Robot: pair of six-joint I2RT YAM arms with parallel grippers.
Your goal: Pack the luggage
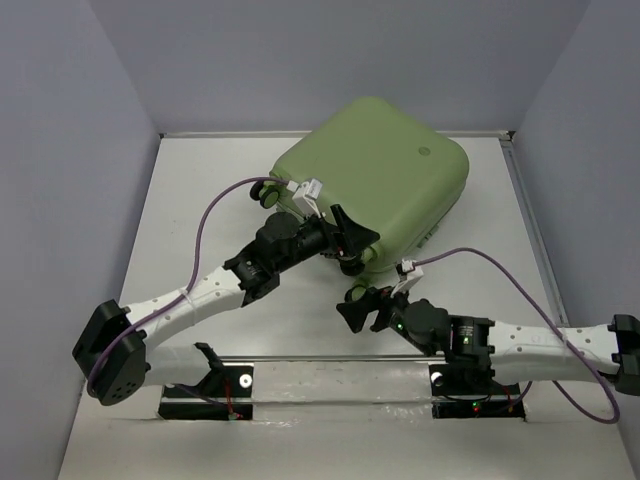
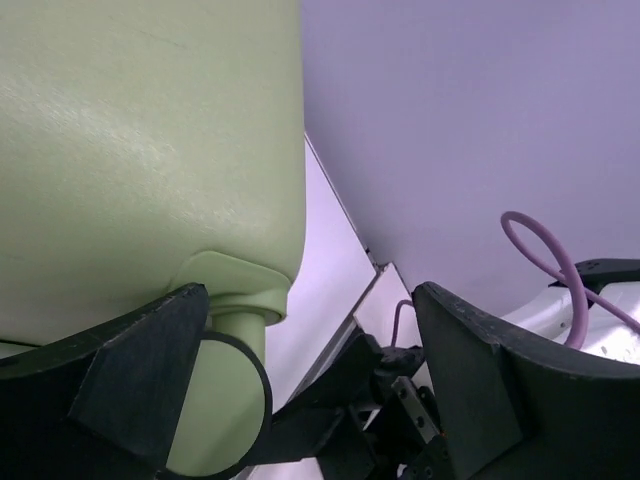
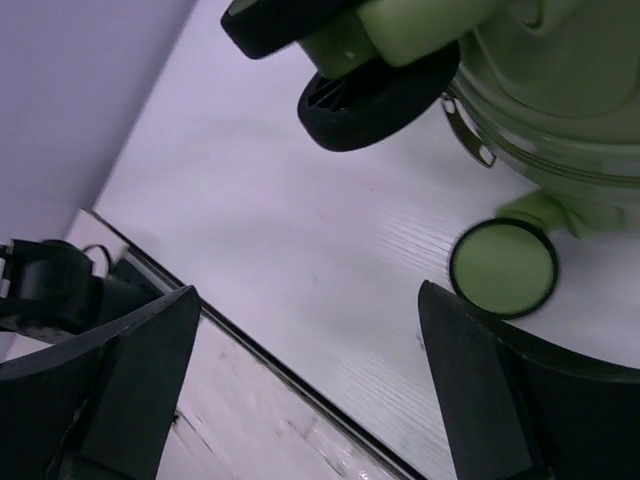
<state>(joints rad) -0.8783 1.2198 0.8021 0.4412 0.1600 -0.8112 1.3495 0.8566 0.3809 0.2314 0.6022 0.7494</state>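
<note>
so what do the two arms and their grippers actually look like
The left arm and right arm have white links with chunky black joints. The left gripper and right gripper are black, with thick wedge-shaped fingers. A purple cable loops along each arm to a small white connector at the wrist. Small green lights glow on the right arm.

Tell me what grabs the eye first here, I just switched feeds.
The olive-green luggage dominates the scene, lying closed on the far middle of the table with its wheeled edge facing the arms. Both grippers crowd that edge. The left gripper is open at the shell beside a wheel, and the right gripper is open over bare table just short of it.
</note>
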